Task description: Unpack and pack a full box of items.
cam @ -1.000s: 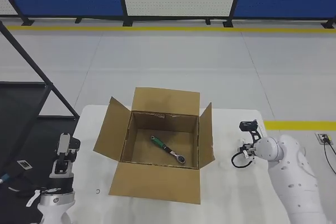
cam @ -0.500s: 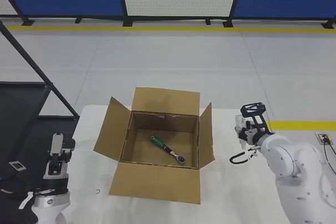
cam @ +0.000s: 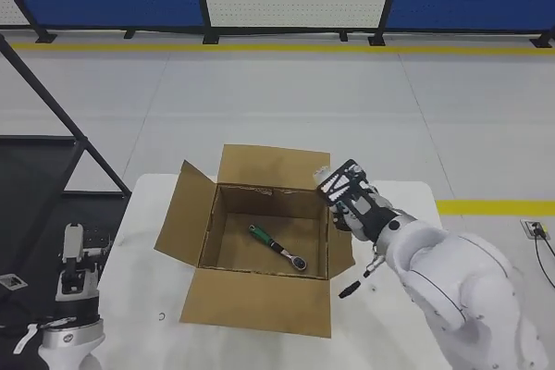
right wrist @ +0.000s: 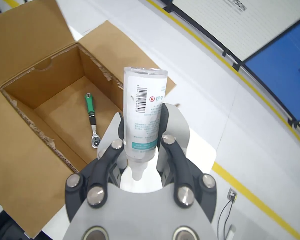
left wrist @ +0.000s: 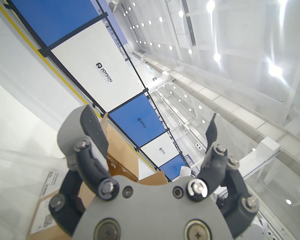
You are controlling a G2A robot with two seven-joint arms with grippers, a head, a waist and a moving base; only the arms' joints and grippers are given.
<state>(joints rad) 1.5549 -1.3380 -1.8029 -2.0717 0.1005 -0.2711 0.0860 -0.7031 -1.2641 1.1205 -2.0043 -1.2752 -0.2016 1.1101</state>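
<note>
An open cardboard box point(cam: 257, 305) stands mid-table with its flaps spread. On its floor lies a ratchet wrench point(cam: 277, 247) with a green handle point(right wrist: 90, 107). My right gripper point(right wrist: 142, 116) is shut on a clear bottle point(right wrist: 143, 101) with a white label, held bottom outward. In the top view the bottle point(cam: 339, 181) and right gripper point(cam: 350, 202) hover over the box's right flap near the far corner. My left gripper point(left wrist: 152, 121) is open with nothing between its fingers, pointing upward. It stands at the table's left edge point(cam: 74, 254), apart from the box point(left wrist: 120, 148).
The white table point(cam: 148, 277) has bare room on both sides of the box. A small ring point(cam: 161, 317) lies left of the front flap. A black metal frame point(cam: 65, 157) rises beyond the table's left side. A dark cable end point(cam: 349, 289) hangs by the right arm.
The right arm swung left from the table's right side to above the box's right flap. The left gripper drifted left.
</note>
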